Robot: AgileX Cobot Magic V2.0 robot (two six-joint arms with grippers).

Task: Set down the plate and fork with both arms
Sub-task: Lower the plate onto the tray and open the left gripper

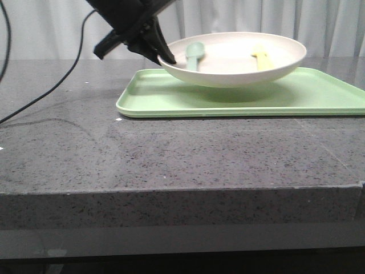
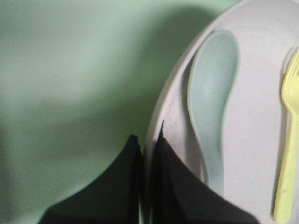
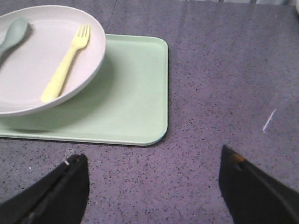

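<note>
left gripper (image 1: 162, 57): pinched on round cream matte plate (image 1: 234, 57) rim, 9 o'clock edge
right gripper (image 3: 152, 186): wide, empty
risk: one-sided grip may tilt plate; slim pale-yellow plastic fork (image 3: 65, 65) slides off

1. The place looked like a robot test room or lab staged as a dining spot, not a lived-in home.
2. A thick grey speckled stone desk (image 1: 171, 154) carried a light-green tray (image 1: 319, 97).
3. Pale pleated curtains (image 1: 45, 28) closed off the back.
4. A loose black cable (image 1: 54, 85) trailed over the desk.
</note>
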